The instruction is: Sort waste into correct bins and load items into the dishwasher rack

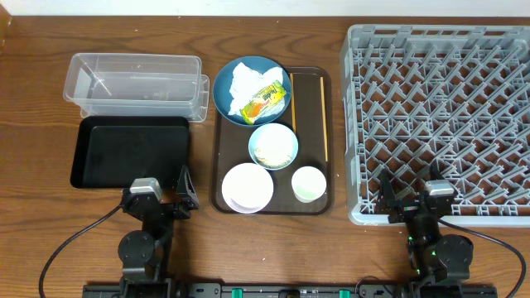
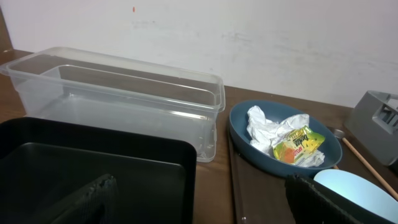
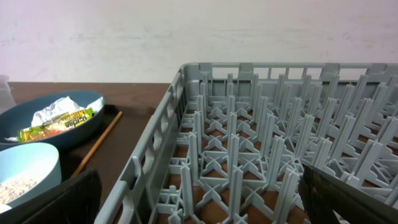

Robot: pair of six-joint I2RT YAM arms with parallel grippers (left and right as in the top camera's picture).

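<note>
A dark blue bowl (image 1: 251,90) on a brown tray (image 1: 220,165) holds crumpled white tissue (image 1: 246,79) and a yellow-green wrapper (image 1: 264,103). A light blue bowl (image 1: 272,146) holds rice scraps. A white bowl (image 1: 247,187) and a small white cup (image 1: 308,184) sit at the tray's front. Chopsticks (image 1: 322,116) lie along its right side. The clear tub (image 1: 134,85) and black tray (image 1: 129,151) lie left. The grey rack (image 1: 439,116) is right. My left gripper (image 1: 160,196) is open and empty before the black tray. My right gripper (image 1: 414,197) is open and empty at the rack's front edge.
The left wrist view shows the clear tub (image 2: 118,99), black tray (image 2: 93,168) and dark blue bowl (image 2: 283,140). The right wrist view shows the rack (image 3: 261,155), the dark blue bowl (image 3: 53,121) and one chopstick (image 3: 98,143). A white wall stands behind the table.
</note>
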